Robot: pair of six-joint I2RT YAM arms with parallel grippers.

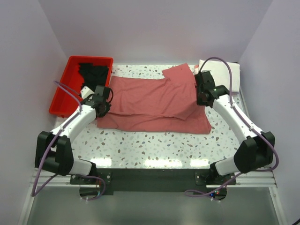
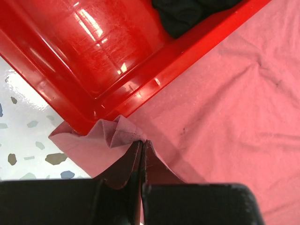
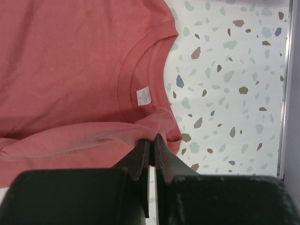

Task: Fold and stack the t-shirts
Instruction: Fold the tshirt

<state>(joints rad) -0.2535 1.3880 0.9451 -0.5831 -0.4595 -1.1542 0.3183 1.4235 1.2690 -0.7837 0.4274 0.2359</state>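
A dusty-rose t-shirt (image 1: 154,101) lies spread across the middle of the table, partly folded. My left gripper (image 1: 104,104) is shut on its left edge, pinching a bunched fold (image 2: 117,133) beside the red tray. My right gripper (image 1: 202,96) is shut on the shirt's right side, holding a hemmed edge (image 3: 140,132) over the collar and small white tag (image 3: 144,96). A black t-shirt (image 1: 95,72) lies in the red tray and shows in the left wrist view (image 2: 187,14). A white t-shirt (image 1: 234,75) lies at the back right.
The red plastic tray (image 1: 68,91) stands at the back left, its corner (image 2: 140,89) touching the shirt's edge. White walls close in the left, back and right. Speckled tabletop (image 1: 150,145) shows in front of the shirt.
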